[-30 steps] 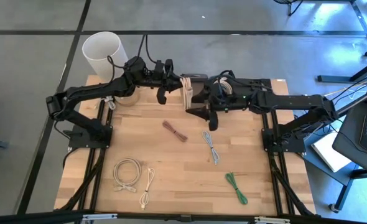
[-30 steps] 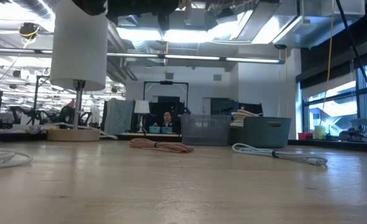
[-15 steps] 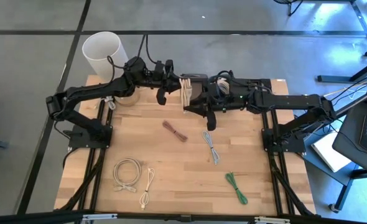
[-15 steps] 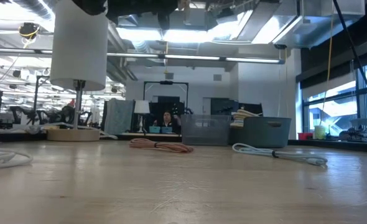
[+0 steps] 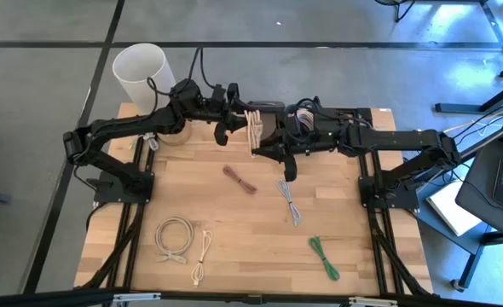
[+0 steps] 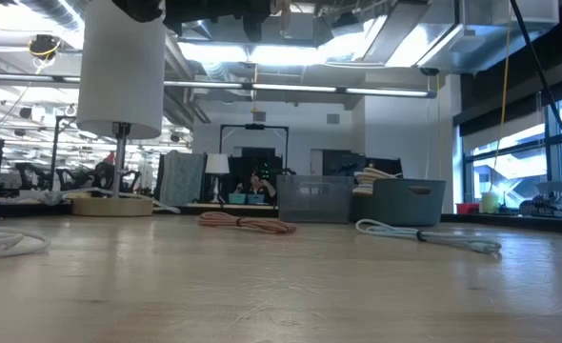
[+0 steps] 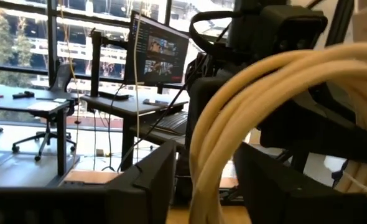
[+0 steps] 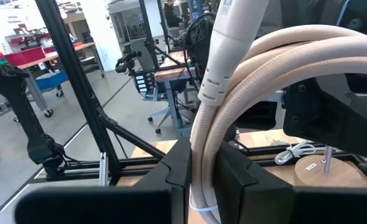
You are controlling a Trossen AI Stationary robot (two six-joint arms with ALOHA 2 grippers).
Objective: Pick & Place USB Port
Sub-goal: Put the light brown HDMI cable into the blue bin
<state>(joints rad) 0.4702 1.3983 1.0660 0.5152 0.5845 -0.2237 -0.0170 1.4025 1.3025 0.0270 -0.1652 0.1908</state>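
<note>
Two dark arms meet above the far middle of the wooden counter (image 5: 251,230), with a coiled beige USB cable (image 5: 253,129) hanging between them in the air. From the left, a white cylinder (image 5: 139,68) stands at the far left corner, and the left arm reaches past it toward the centre. The left claw (image 5: 228,119) sits just left of the cable coil; in its wrist view its two dark fingers (image 7: 147,177) stand apart on either side of the cable's loops (image 7: 246,112), released rather than pinching them. Immediately right of the coil is the right claw (image 5: 267,136), and its wrist view shows both fingers (image 8: 178,163) pressed against the cable strands (image 8: 203,143) that pass between them, so this claw is clenched on the cable and carries it. The coil touches the right claw and lies between the left claw's spread fingers.

Lower on the counter, left to right, lie a white coiled cable (image 5: 174,234), a thin white cable (image 5: 201,256), a reddish-brown cable (image 5: 239,179), a grey cable (image 5: 289,201) and a green cable (image 5: 323,256), all well apart from both claws. Low across the counter, a grey bin (image 6: 410,202) stands beyond the grey cable.
</note>
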